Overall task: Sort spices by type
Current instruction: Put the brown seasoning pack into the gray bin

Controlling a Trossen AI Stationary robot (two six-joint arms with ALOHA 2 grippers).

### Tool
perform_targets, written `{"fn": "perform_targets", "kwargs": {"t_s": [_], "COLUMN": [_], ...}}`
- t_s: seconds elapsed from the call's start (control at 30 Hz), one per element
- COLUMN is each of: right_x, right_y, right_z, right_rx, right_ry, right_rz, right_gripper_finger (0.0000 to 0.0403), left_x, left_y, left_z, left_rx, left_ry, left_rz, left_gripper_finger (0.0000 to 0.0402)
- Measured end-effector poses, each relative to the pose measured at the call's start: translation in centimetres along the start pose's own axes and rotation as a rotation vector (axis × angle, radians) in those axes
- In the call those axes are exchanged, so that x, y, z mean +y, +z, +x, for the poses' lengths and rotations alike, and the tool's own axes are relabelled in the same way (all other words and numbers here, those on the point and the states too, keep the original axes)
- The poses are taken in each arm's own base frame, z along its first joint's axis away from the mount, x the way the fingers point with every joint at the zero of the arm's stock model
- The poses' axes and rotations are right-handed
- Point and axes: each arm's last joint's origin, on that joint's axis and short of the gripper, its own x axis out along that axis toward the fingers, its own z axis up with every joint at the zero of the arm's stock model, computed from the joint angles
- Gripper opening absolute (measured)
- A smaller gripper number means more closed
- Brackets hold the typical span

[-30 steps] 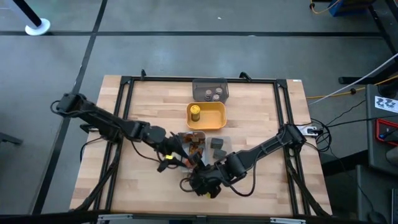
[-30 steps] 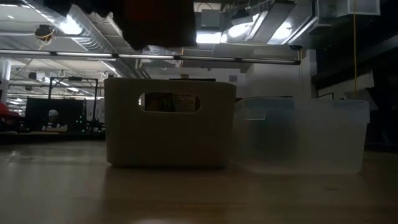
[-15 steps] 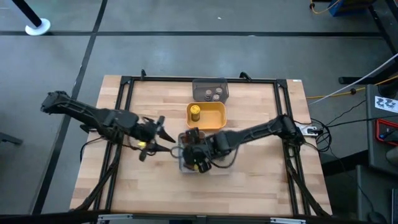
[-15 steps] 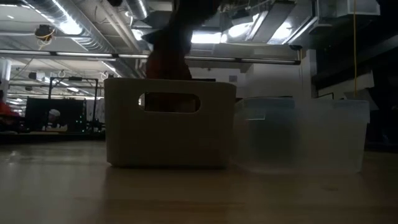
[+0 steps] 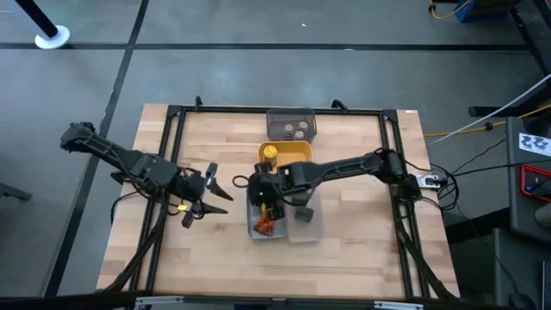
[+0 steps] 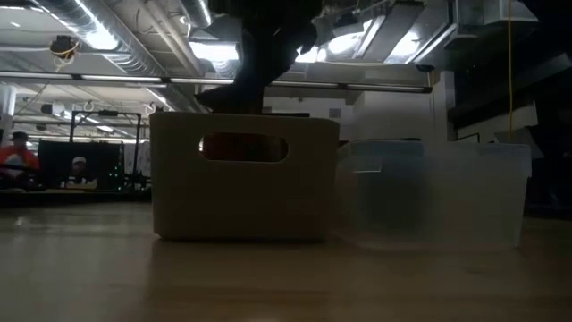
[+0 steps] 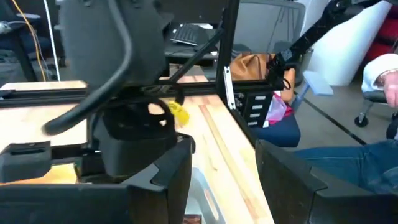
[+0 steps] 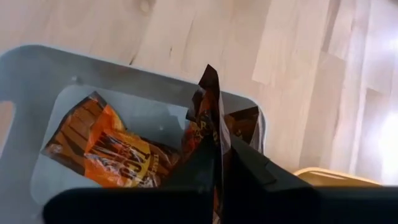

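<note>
Currently the right gripper (image 8: 219,163) hangs over the pale-blue tray (image 8: 37,68), its two dark fingers (image 8: 198,167) pressed together on the lower part of a brown and orange foil packet (image 8: 210,115), which stands on edge between them. Directly below and to one side of that gripper, a second foil packet (image 8: 106,149) lies flat on the tray floor. In the high view the right gripper (image 5: 263,194) sits at the far end of the pale-blue tray (image 5: 252,226), with orange packet material (image 5: 265,226) showing in the tray nearer the table's front edge. Just beside it, a clear tray (image 5: 312,226) holds a dark grey cube box (image 5: 304,213). Beyond the gripper, the yellow tray (image 5: 297,153) contains the yellow-lidded jar (image 5: 269,152); farther still, the grey tray (image 5: 284,116) holds three tiny round grey jars (image 5: 295,131). Well apart, the left gripper (image 5: 209,189) waits above bare table with its fingers spread wide and nothing between them
</note>
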Motion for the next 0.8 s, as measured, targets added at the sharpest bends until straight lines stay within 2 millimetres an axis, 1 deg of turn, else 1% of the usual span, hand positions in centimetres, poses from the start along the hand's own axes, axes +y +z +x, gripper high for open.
{"fn": "perform_targets", "kwargs": {"t_s": [0.17, 0.3, 0.43, 0.6, 0.7, 0.8], "right_x": [-0.9, -1.6, -1.6, -1.5, -1.5, -1.5], "right_y": [-0.4, -0.8, -0.8, -0.9, -0.9, -0.9], "right_z": [0.7, 1.4, 1.6, 1.8, 1.8, 1.8], "right_rx": [0.010, 0.024, 0.029, 0.032, 0.032, 0.036], "right_ry": [0.030, 0.034, 0.029, 0.028, 0.028, 0.029], "right_rz": [0.020, 0.033, 0.034, 0.033, 0.033, 0.032], "right_gripper_finger": [0.0036, 0.0038, 0.0038, 0.0042, 0.0059, 0.0091], "left_x": [-0.1, 0.0, 0.2, 0.6, 0.8, 0.9], "left_y": [0.4, 0.8, 1.1, 0.9, 0.8, 0.7], "left_z": [-0.7, -1.7, -2.7, -3.7, -4.1, -4.3], "left_rx": [-0.034, -0.076, -0.099, -0.083, -0.071, -0.063], "left_ry": [0.038, 0.066, 0.092, 0.148, 0.188, 0.210], "left_rz": [0.030, 0.053, 0.072, 0.077, 0.069, 0.067], "left_gripper_finger": [0.0162, 0.0162, 0.0162, 0.0162, 0.0162, 0.0162]}}
